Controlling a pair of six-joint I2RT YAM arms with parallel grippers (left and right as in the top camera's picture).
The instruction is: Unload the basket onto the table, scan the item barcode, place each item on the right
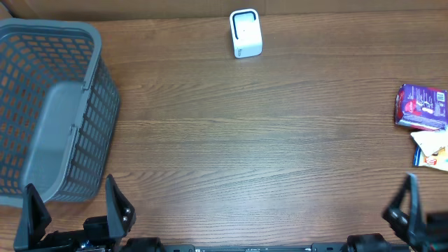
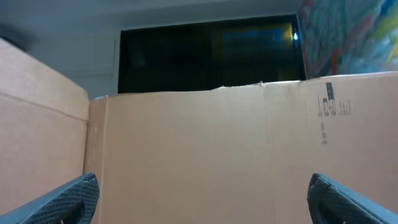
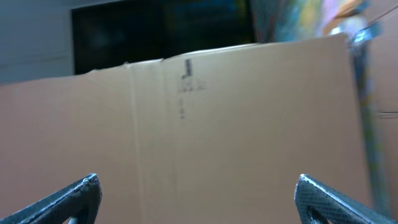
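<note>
A white barcode scanner point(image 1: 246, 33) stands upright at the far middle of the wooden table point(image 1: 252, 140). At the right edge lies a purple packet point(image 1: 422, 106), with a white, yellow and blue item point(image 1: 431, 149) just in front of it. My left gripper point(image 1: 73, 208) is at the near left edge, open and empty, beside the basket. Only one finger point(image 1: 407, 199) of my right gripper shows in the overhead view, near the items. In the wrist views both the left gripper point(image 2: 203, 183) and the right gripper point(image 3: 198, 185) stand wide open, facing only a cardboard wall.
A large grey plastic basket point(image 1: 28, 42) fills the left side of the table. A cardboard wall point(image 2: 211, 143) stands behind the far table edge. Bare wood lies between the basket and the packets.
</note>
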